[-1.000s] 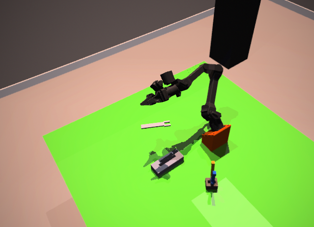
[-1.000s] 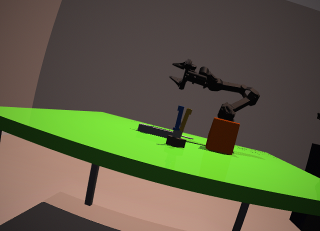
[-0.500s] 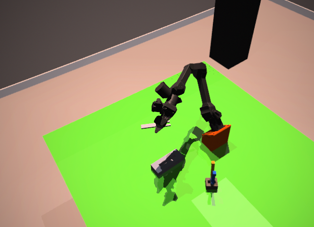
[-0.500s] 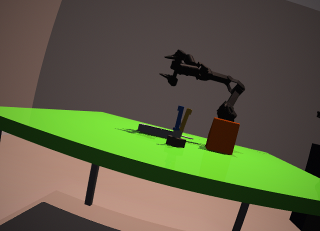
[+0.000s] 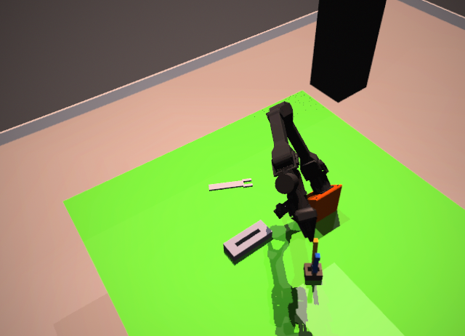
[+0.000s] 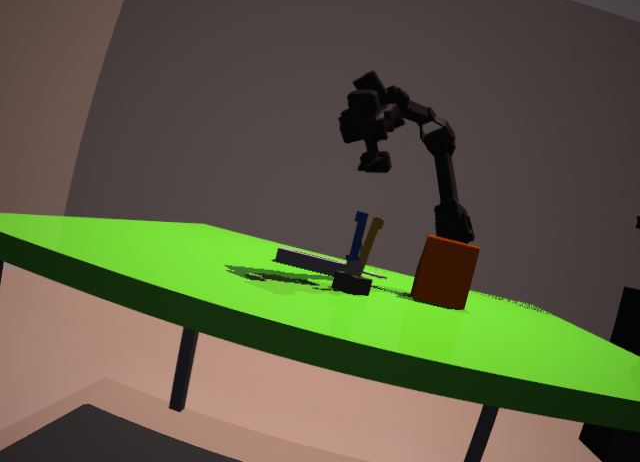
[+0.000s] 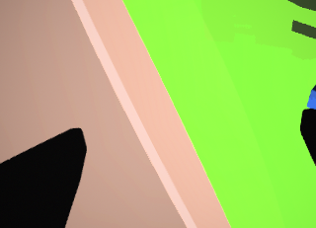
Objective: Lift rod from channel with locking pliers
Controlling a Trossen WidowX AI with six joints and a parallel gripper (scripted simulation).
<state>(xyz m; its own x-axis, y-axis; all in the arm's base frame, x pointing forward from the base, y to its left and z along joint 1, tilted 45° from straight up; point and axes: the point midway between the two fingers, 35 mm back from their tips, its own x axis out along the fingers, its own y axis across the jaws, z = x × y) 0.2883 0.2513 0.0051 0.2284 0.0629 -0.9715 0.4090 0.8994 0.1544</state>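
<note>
The pale forked tool (image 5: 227, 185) lies apart from the slotted block (image 5: 245, 239) (image 6: 310, 261).

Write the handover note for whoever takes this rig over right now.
Gripper: open, nothing held, up above the holster.
Pliers: standing in the holster, blue and yellow handles up and spread.
Channel block: on the green table; rod not discernible in its slot.
Done: no step of the job.
Left: draw pliers, lower jaws around rod, squeeze to lock, lift and hold.
</note>
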